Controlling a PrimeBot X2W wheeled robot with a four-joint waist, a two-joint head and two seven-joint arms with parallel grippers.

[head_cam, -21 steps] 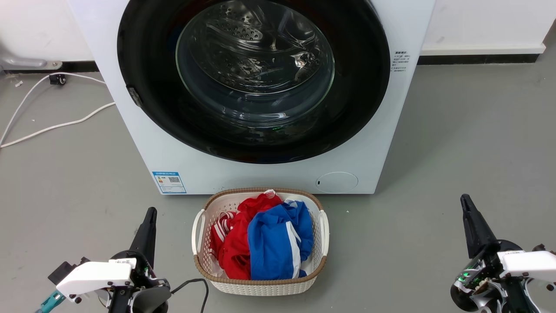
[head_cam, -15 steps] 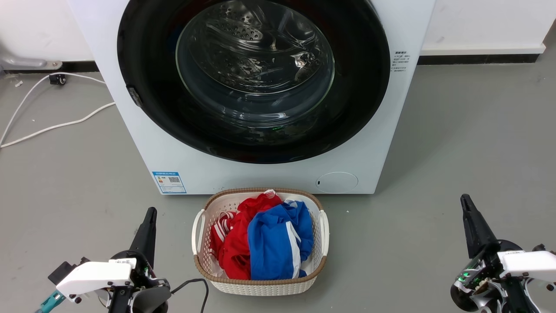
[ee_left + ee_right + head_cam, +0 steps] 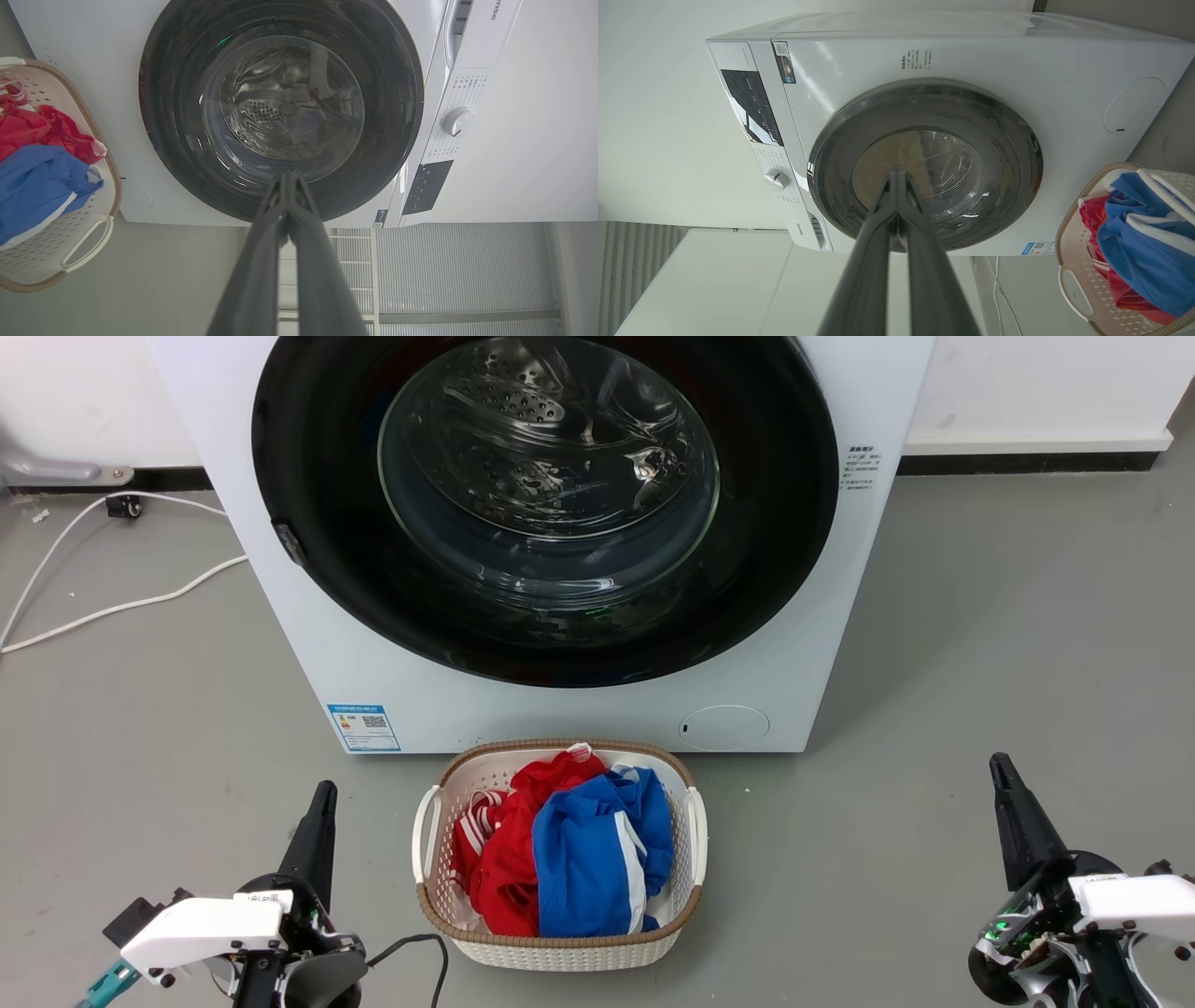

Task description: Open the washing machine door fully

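The white washing machine stands in front of me on the grey floor. Its round glossy black door with the clear glass bowl lies flat against the front, closed; the door also appears in the left wrist view and the door in the right wrist view. My left gripper rests low at the lower left, shut and holding nothing, well short of the machine. My right gripper rests at the lower right, also shut and holding nothing. In both wrist views the fingertips meet.
A white woven basket with red and blue clothes sits on the floor between my grippers, just before the machine. White cables trail over the floor at the left. A white wall with a dark skirting runs behind.
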